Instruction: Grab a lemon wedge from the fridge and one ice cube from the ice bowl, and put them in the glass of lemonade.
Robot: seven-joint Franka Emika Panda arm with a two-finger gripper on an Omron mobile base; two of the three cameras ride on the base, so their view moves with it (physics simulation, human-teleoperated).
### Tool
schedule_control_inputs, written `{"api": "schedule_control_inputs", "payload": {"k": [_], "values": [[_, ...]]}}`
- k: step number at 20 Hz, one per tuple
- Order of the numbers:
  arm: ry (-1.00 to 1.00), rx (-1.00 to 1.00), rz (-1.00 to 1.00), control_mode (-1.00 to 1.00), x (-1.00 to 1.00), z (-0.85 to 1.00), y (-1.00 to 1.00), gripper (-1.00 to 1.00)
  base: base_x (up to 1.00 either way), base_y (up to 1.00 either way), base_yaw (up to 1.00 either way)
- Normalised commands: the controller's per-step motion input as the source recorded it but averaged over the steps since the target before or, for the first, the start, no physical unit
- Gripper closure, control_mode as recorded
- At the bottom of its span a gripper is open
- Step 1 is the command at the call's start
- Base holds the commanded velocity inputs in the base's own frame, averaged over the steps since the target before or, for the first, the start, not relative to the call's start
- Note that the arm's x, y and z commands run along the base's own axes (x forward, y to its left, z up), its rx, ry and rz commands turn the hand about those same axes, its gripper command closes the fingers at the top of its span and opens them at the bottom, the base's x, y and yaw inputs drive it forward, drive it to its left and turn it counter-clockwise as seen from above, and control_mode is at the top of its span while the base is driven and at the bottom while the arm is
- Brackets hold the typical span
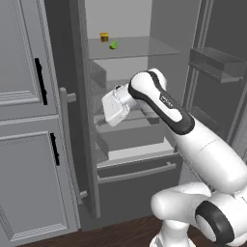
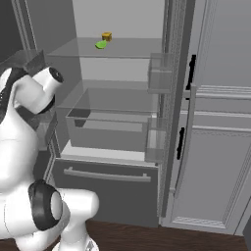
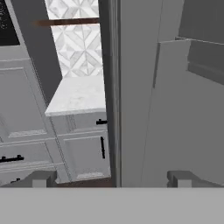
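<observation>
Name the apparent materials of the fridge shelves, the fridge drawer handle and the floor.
Fridge shelves: probably clear glass or plastic, since the back wall shows through. Drawer handle: pale grey bar, perhaps brushed metal; matte, so uncertain. Floor: dark brown with plank-like grain, likely wood or wood-look.

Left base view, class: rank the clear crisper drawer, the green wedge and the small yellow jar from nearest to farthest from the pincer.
1. Clear crisper drawer, right behind the open pincer.
2. Green wedge, on the glass shelf above.
3. Small yellow jar, farther back on that shelf, left of the wedge.
</observation>
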Motion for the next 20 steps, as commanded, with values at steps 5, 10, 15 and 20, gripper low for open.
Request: {"api": "schedule_control_inputs", "payload": {"k": [5, 10, 15, 20], "values": [[-0.2, 0.0, 0.0, -1.0, -0.92, 0.31, 0.2, -1.0, 0.0, 0.0, 0.0], [-0.16, 0.08, -0.05, -1.0, -0.5, 0.57, -0.35, -1.0, 0.0, 0.0, 0.0], [-0.05, 0.3, -0.16, -1.0, 0.02, 1.0, -0.82, -1.0, 0.0, 0.0, 0.0], [0.0, 0.24, -0.12, -1.0, 0.29, 0.87, -0.66, -1.0, 0.0, 0.0, 0.0]]}}
